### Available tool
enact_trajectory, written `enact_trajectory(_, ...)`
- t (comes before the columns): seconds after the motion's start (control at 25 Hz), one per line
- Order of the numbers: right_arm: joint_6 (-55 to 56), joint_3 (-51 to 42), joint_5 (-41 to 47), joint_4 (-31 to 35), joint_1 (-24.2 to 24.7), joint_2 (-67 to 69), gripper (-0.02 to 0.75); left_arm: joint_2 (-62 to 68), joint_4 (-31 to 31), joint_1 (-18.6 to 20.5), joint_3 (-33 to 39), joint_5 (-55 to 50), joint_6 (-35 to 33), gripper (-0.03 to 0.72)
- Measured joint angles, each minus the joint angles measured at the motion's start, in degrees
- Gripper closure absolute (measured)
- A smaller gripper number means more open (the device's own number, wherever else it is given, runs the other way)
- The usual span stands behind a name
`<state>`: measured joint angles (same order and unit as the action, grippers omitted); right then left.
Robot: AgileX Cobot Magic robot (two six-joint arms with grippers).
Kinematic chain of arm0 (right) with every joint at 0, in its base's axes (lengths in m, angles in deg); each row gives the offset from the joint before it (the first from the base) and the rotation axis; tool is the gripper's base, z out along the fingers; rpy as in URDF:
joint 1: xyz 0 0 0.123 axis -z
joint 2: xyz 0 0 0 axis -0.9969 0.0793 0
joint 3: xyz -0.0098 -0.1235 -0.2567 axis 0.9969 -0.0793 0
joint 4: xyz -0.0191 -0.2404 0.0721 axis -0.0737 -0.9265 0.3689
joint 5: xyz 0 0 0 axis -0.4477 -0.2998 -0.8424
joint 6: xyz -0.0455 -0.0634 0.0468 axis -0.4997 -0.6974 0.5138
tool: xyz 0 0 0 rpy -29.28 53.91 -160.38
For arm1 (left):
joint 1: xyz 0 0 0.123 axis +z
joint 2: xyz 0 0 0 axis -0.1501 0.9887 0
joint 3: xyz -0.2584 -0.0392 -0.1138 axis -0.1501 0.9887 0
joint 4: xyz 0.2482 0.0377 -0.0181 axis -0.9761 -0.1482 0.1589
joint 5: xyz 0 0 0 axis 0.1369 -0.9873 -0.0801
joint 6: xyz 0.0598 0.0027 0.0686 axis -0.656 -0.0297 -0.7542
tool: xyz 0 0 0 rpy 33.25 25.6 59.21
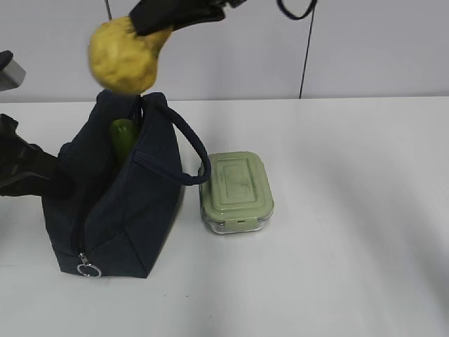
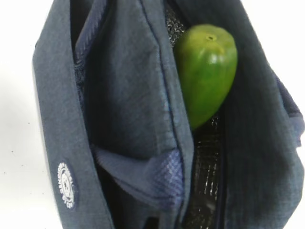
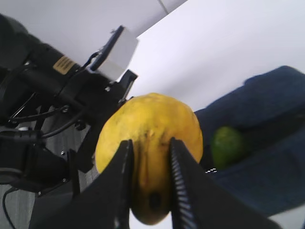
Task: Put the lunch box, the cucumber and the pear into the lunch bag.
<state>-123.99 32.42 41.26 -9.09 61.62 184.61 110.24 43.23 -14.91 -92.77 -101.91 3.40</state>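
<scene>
My right gripper [image 1: 151,29] is shut on the neck of the yellow pear [image 1: 126,60] and holds it in the air just above the open top of the navy lunch bag [image 1: 119,210]. In the right wrist view the two fingers clamp the pear [image 3: 147,138]. The green cucumber [image 1: 124,137] stands inside the bag with its end poking out, and shows in the left wrist view [image 2: 207,71]. My left gripper [image 1: 50,175] grips the bag's left edge; its fingers are hidden by fabric. The lunch box [image 1: 236,191] with its sage-green lid sits on the table right of the bag.
The bag's loop handle [image 1: 189,151] hangs towards the lunch box. The silver ring pull [image 1: 88,269] hangs at the bag's front bottom corner. The white table [image 1: 351,210] stretches right of the lunch box. A black cable [image 1: 305,63] hangs at the back.
</scene>
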Motion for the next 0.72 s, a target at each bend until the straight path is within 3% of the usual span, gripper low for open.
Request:
enact_trajectory(0.24, -2.37, 0.00, 0.12, -3.20, -6.32, 5.17, 0.591, 0.00, 0.00, 0.00, 0.00, 0.00, 0.00, 0.704)
enact_trajectory(0.56, -2.49, 0.00, -4.77, -14.21, -6.68, 10.86, 0.589, 0.00, 0.00, 0.00, 0.00, -0.06, 0.00, 0.704)
enact_trajectory(0.72, -2.49, 0.00, -8.82, -15.25, -6.68, 10.95, 0.532, 0.00, 0.00, 0.00, -0.05, -0.08, 0.00, 0.704)
